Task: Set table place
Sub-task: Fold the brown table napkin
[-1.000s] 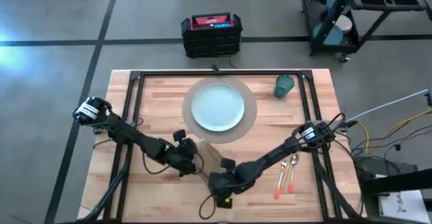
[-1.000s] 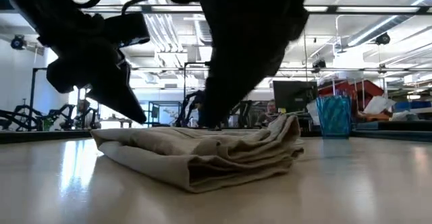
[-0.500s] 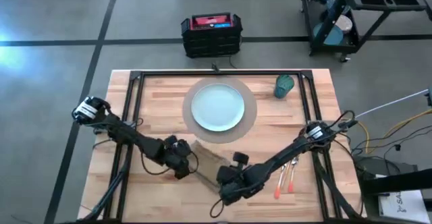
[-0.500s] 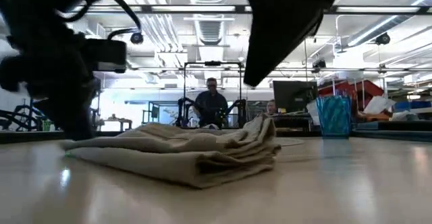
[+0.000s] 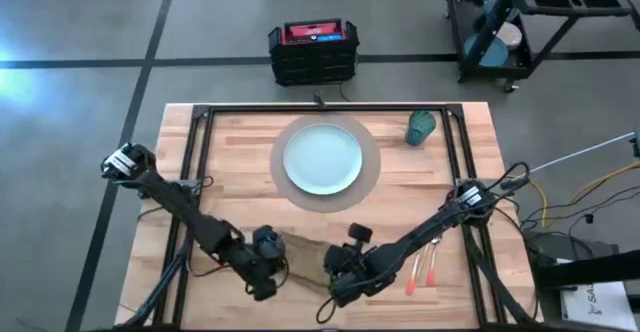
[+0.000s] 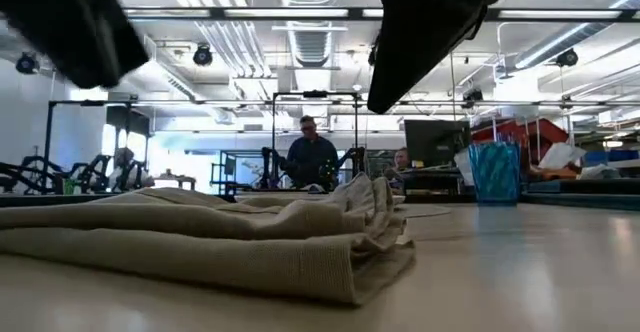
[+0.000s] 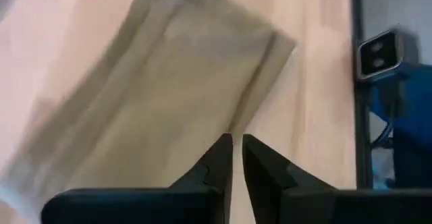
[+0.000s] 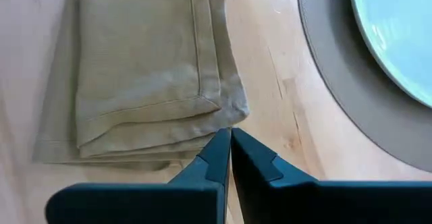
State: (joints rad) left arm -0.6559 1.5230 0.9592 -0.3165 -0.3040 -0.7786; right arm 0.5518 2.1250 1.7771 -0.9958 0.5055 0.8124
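Seemingly the napkin (image 5: 300, 249) lay lengthwise between both grippers: left gripper (image 7: 236, 158) and right gripper (image 8: 230, 148) each clenched empty, napkin just ahead of both.

On the light-wood table (image 5: 230, 157), a pale blue plate (image 5: 322, 158) sits centred on a round tan mat (image 5: 366, 186). A small teal cup (image 5: 422, 126) stands near the mat, toward the right arm's side. A folded tan napkin (image 5: 303, 250) lies flat near the front edge. 2 orange-handled utensils (image 5: 423, 262) lie side by side.
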